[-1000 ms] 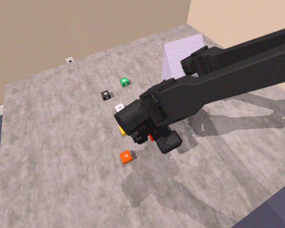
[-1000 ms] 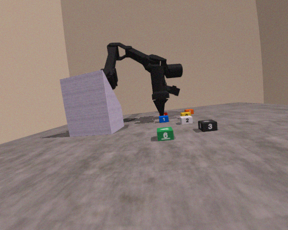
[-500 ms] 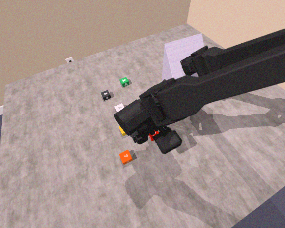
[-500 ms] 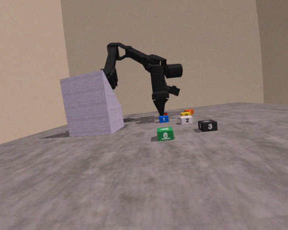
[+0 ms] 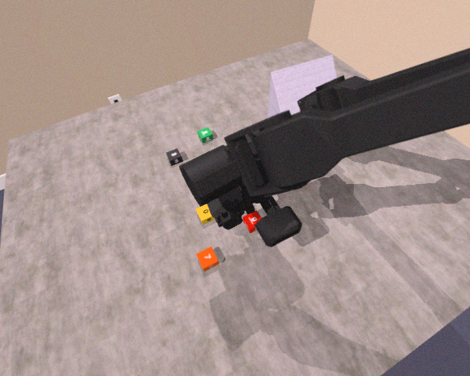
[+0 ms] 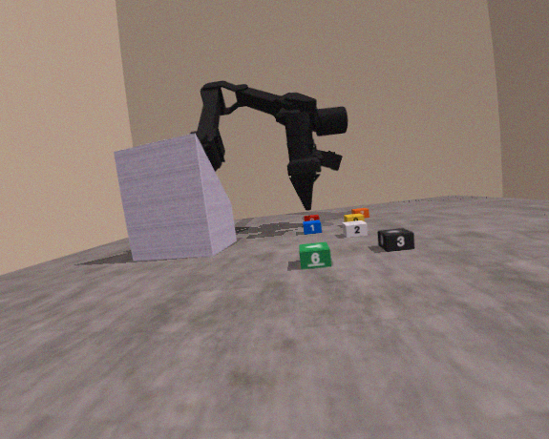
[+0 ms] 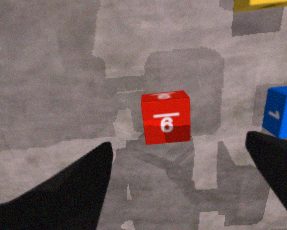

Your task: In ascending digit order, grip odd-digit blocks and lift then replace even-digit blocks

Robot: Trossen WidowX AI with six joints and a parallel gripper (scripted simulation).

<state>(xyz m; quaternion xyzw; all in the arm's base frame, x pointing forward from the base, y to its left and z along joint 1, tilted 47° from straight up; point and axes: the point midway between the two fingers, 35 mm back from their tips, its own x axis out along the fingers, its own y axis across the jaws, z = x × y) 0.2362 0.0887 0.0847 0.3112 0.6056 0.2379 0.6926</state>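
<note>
My gripper [image 6: 308,208] [image 7: 177,143] is open and empty, above the red block [image 5: 251,221] [image 6: 311,218] [image 7: 166,120]. That block sits on the table; its digit has a bar above it in the wrist view, so it reads as an upside-down 9. The blue 1 block [image 6: 311,227] [image 7: 285,112] is near the right finger in the wrist view. The yellow 0 block [image 5: 203,214] [image 6: 353,218], white 2 block [image 6: 354,229], black 3 block [image 5: 174,157] [image 6: 395,240], green 6 block [image 5: 205,135] [image 6: 315,258] and orange 7 block [image 5: 207,258] [image 6: 360,213] rest apart. The arm hides blue and white in the top view.
A large pale lilac block [image 5: 303,83] [image 6: 165,200] with a sloping face stands on the table [image 5: 87,266] [image 6: 221,358], beside the arm. The arm reaches in from the right in the top view. A small white piece with a dark centre [image 5: 115,99] shows by the table's far edge.
</note>
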